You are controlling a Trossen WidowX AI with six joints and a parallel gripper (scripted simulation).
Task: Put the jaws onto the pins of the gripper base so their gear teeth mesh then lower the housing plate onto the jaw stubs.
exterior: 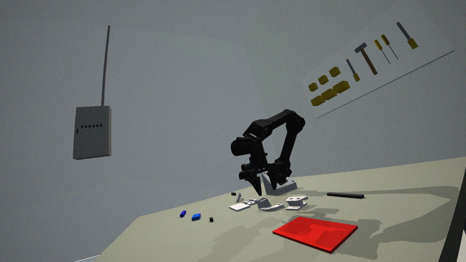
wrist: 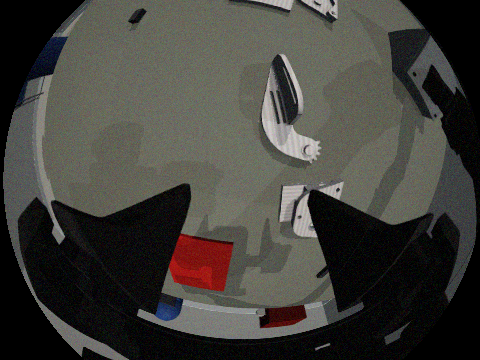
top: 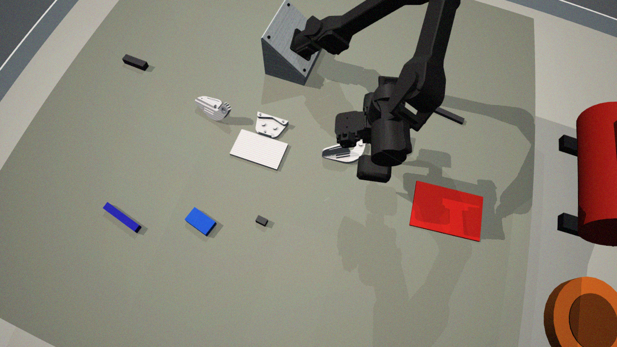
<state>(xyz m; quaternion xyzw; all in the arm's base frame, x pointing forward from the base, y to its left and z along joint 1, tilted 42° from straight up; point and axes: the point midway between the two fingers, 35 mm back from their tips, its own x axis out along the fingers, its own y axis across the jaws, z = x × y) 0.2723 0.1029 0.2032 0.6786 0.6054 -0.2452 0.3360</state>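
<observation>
My gripper [exterior: 267, 192] [wrist: 251, 194] is open and empty, above the table. One white jaw [top: 354, 156] [exterior: 270, 208] [wrist: 272, 112] lies with its toothed end towards the base, partly under the hand in the top view. The other white jaw [top: 212, 108] [exterior: 239, 197] is farther left, apparently tilted. A white piece with a square foot and raised top plate, seemingly the gripper base [exterior: 296, 202] [wrist: 289, 205], is partly behind a finger in the wrist view and hidden in the top view. A thin white plate with small bosses, seemingly the housing plate [top: 269, 126] [exterior: 250, 202], lies apart.
A white rectangular slab [top: 259, 148] [exterior: 239, 206] lies by the housing plate. A red tile [top: 431, 215] [exterior: 326, 224] [wrist: 200, 260], a blue block [top: 200, 220], a dark blue bar [top: 122, 217], a small black block [top: 261, 220] and black bars [top: 452, 117] [top: 135, 61] lie around. A grey wedge [top: 282, 47] carries the arm.
</observation>
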